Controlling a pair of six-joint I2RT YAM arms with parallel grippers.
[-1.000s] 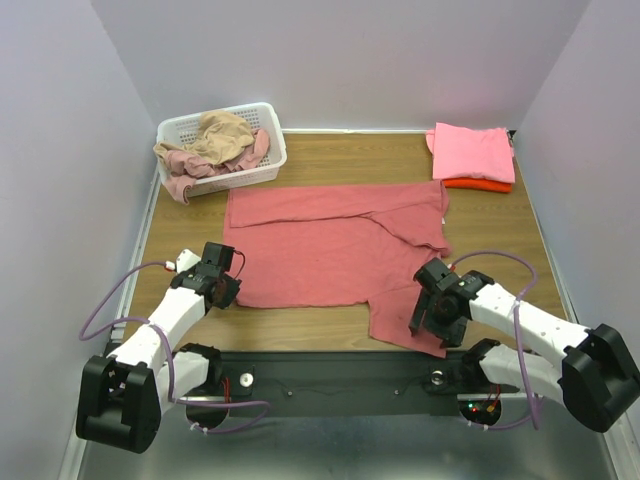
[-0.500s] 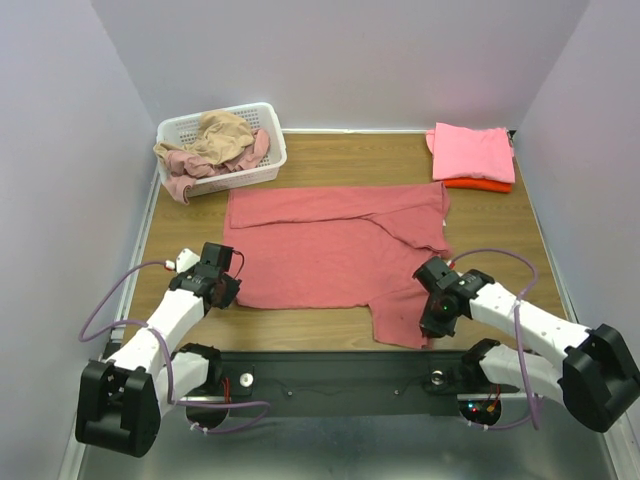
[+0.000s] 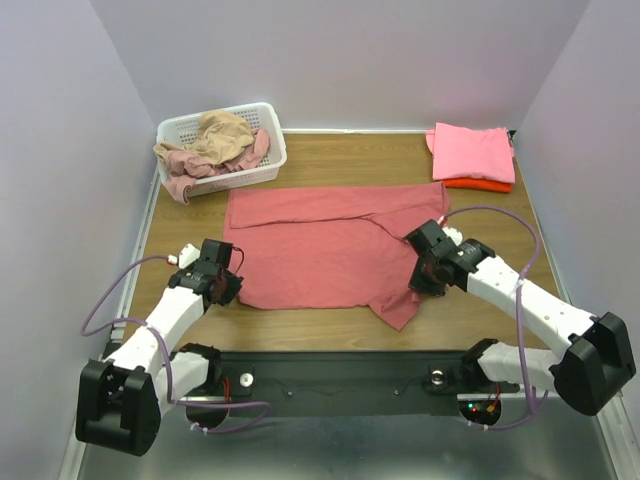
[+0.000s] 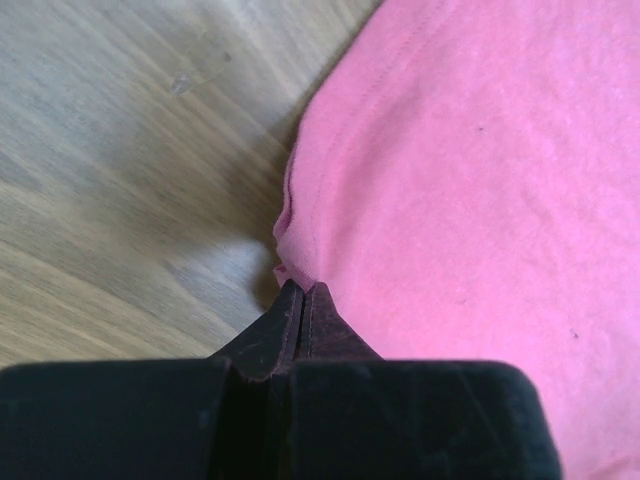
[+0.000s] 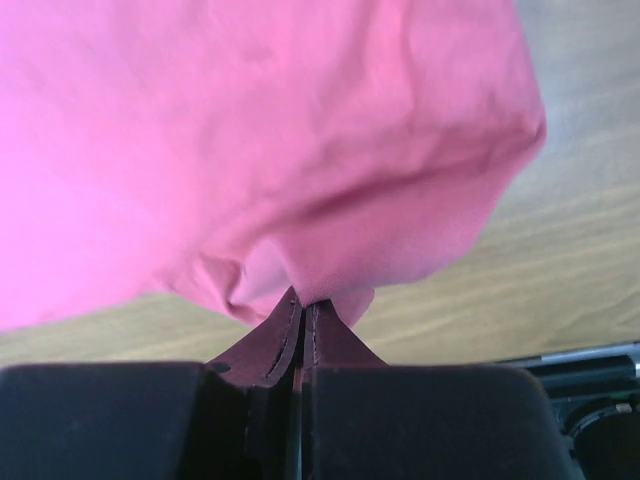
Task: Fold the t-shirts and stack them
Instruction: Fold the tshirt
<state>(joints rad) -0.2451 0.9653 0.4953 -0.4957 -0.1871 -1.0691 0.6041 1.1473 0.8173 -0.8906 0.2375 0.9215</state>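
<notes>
Red t-shirt [image 3: 320,245] gripped at two near edges.
Left jaws clamp its hem at desk [image 3: 350,160] level; right jaws clamp a raised fold.

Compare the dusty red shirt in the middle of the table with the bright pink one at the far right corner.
The dusty red shirt lies spread wide, only partly folded; the bright pink shirt is a compact folded square. The red one is pinched by the left gripper and right gripper; the pink one is untouched, resting on an orange-red shirt. Both are plain-coloured.
</notes>
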